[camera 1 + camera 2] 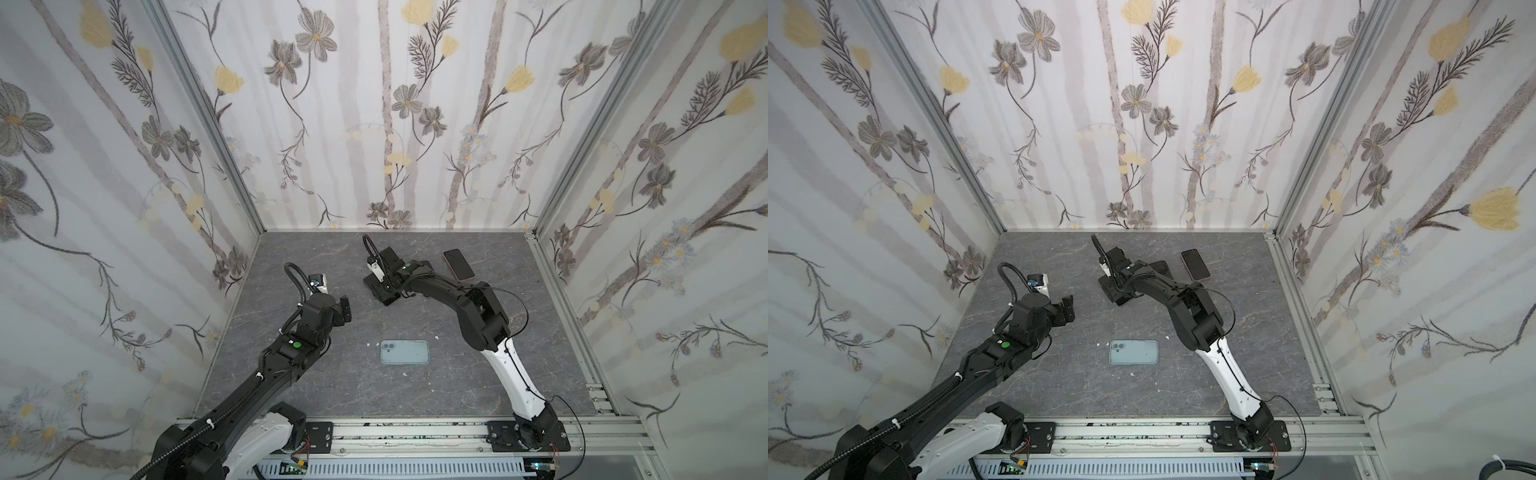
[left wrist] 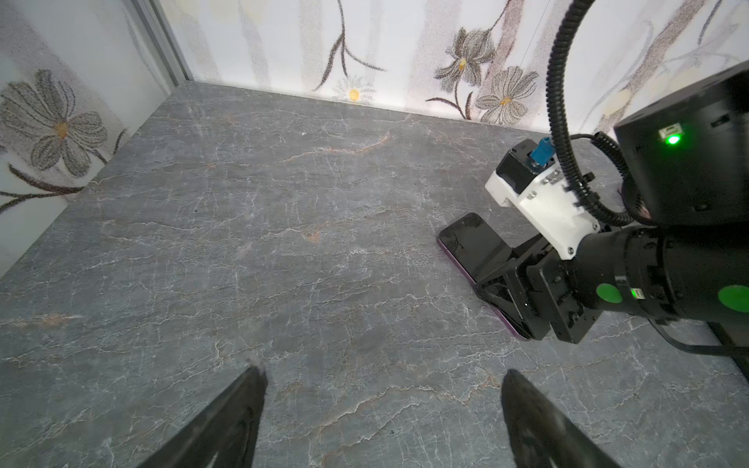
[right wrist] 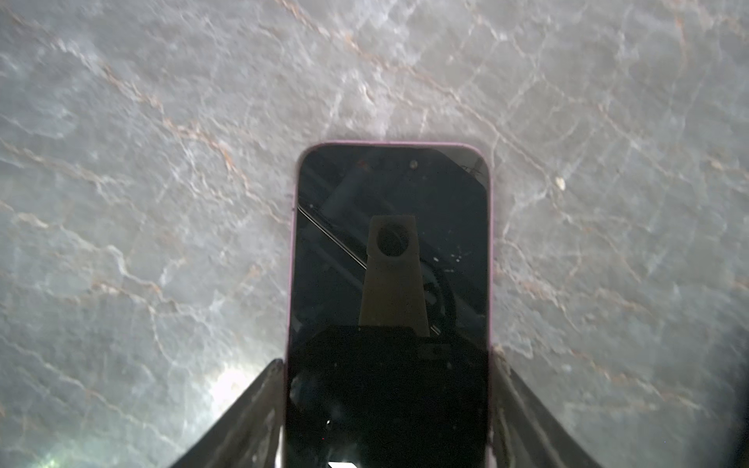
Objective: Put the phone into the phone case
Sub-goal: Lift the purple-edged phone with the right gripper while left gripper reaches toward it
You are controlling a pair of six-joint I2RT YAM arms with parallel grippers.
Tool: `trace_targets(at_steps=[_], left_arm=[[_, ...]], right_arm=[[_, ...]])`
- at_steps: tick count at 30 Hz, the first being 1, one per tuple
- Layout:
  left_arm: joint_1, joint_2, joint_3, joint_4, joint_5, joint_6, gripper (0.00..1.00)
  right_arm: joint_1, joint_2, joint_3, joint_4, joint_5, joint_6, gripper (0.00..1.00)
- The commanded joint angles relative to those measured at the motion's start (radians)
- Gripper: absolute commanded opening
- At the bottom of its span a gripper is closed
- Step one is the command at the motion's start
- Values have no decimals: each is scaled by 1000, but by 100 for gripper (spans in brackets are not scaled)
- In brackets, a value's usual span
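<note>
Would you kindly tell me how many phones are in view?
3: a purple-edged, dark-screened phone lies within the right gripper; a pink-edged, dark-screened phone at the back right; a pale blue phone at the centre front. Another may hide under the right arm.

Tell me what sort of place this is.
Probably a robot test booth, not a home: flowered wall panels in metal framing, a grey stone-look tabletop, and a left arm and right arm mounted on a front rail.

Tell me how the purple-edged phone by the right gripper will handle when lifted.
The phone is likely stiff: a flat slab. Its glossy screen and smooth edges may slip in the right gripper. The glass front looks fragile if dropped.
</note>
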Motion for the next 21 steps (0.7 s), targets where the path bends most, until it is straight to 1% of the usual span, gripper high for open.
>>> trace_targets(at_steps=[1,11,17,21], left_arm=[[5,14,16,31,23,-22,90],[10,32,64,22,46,-30,90],[12,61,113,11,72,-39,90],[12,75,141,7,110,-53,90]], right_arm=[[1,-31,-5,-67,23,-26,63],[1,-139,-107,3,31,-41,59],[1,-241,-188,42,48,-57,59],[0,-321,-248,69,57,-63,59]])
